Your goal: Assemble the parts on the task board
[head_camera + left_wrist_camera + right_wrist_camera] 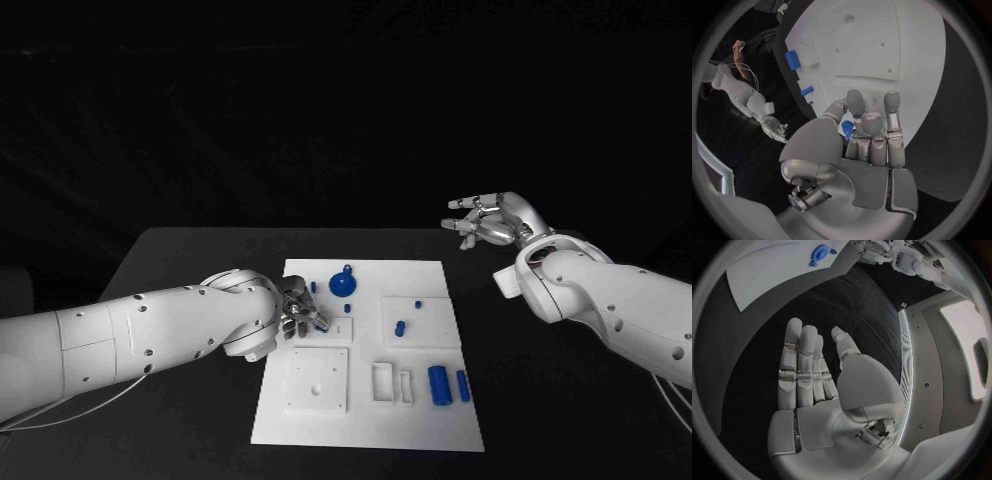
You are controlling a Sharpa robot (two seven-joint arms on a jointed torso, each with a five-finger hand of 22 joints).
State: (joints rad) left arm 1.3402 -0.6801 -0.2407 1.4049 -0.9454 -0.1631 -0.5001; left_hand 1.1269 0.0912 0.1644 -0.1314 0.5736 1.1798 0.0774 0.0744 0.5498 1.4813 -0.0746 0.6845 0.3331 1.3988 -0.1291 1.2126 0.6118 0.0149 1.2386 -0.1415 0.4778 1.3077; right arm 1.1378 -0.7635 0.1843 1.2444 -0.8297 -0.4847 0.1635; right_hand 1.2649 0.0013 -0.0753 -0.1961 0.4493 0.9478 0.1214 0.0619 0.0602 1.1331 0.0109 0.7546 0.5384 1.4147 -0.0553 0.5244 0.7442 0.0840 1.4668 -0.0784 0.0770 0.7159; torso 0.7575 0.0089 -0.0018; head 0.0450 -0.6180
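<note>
Task board (361, 420): white plate lying flat on the middle of the black table (188, 260), long side running away from the robot.
Round part (343, 284): blue, disc-shaped with a short stem, standing at the far end of the board; seen also in the right wrist view (819, 252).
Small pegs (398, 326): blue, upright near the middle of the board, with another (417, 302) just beyond on a raised white square.
Cylinders (440, 385): two blue pieces lying side by side at the near right of the board, the second (463, 385) thinner.
White blocks: square plate with small holes (316, 380) at near left; narrow frame (384, 382) beside it.
Left hand (299, 310): over the board's left edge, palm down, fingers (871, 125) curled together and closed on a small blue part (846, 129) pinched against the thumb; contact with the board cannot be told.
Right hand (493, 220): raised off the board, well apart from it, above the table's far right corner; fingers (798, 360) stretched and slightly apart, holding nothing.
Other blue parts in left wrist view: one block (792, 60) and one smaller (807, 91) on the board's edge.
</note>
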